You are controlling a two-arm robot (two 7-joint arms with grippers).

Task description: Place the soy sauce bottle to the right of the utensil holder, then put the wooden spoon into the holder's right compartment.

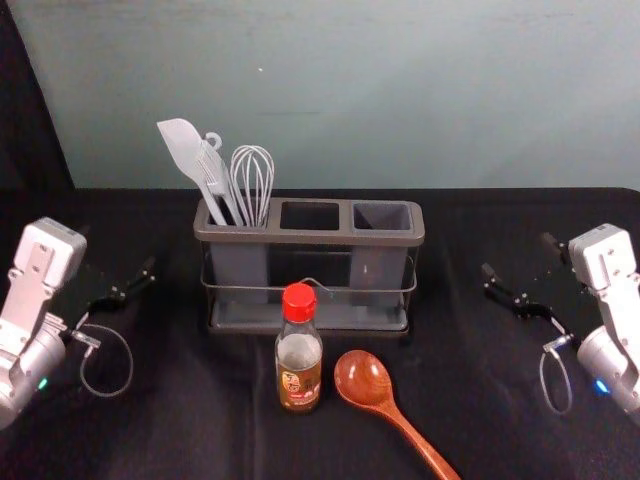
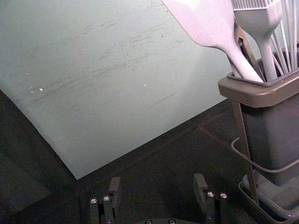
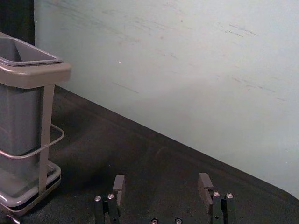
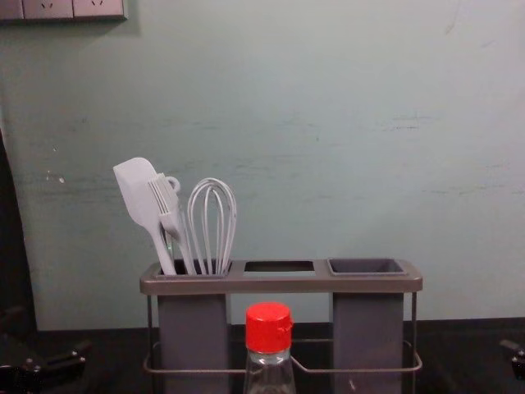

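In the head view the soy sauce bottle (image 1: 299,362) stands upright before the utensil holder (image 1: 310,238), its red cap (image 4: 268,327) showing in the chest view. The wooden spoon (image 1: 364,379) lies right of the bottle, bowl toward the holder, handle running to the near edge. The holder's right compartment (image 1: 381,217) is empty. My left gripper (image 1: 128,289) is left of the holder; its fingers are apart with nothing between them in its wrist view (image 2: 157,196). Off to the holder's right is my right gripper (image 1: 517,272), also open and empty in its wrist view (image 3: 162,196).
A white spatula (image 1: 184,150), a brush and a whisk (image 1: 252,180) stand in the holder's left compartment. Behind the black-covered table (image 1: 200,430) rises a pale green wall (image 1: 400,90). A socket panel (image 4: 61,8) is on the wall at upper left.
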